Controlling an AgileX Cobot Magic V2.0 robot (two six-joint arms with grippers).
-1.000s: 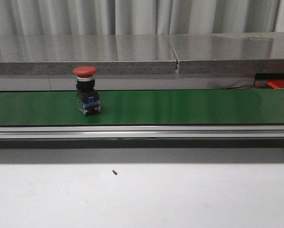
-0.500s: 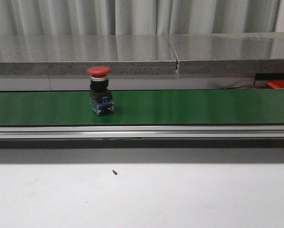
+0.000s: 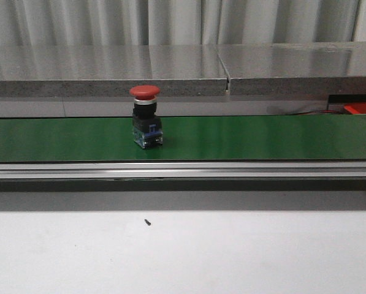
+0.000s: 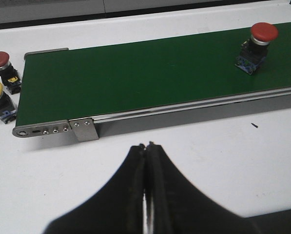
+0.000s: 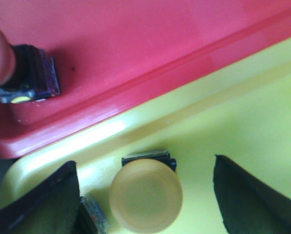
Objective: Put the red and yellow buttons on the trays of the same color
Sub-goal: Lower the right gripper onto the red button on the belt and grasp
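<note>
A red mushroom button (image 3: 146, 118) stands on the green conveyor belt (image 3: 262, 138); the left hand (image 4: 146, 151) is clenched, the right hand (image 5: 145, 192) spread wide around a yellow button (image 5: 145, 194).

You get even, fairly bright light from above in the front view, with a soft sheen along the belt (image 3: 262, 138) and pale glare on the steel shelf (image 3: 170, 64) behind it. The button (image 3: 146, 116) on the belt looks sharp. Your right wrist view is only slightly soft: the yellow tray (image 5: 242, 131) shows a bright glare streak beside the red tray (image 5: 135, 44), both reasonably clear.
</note>
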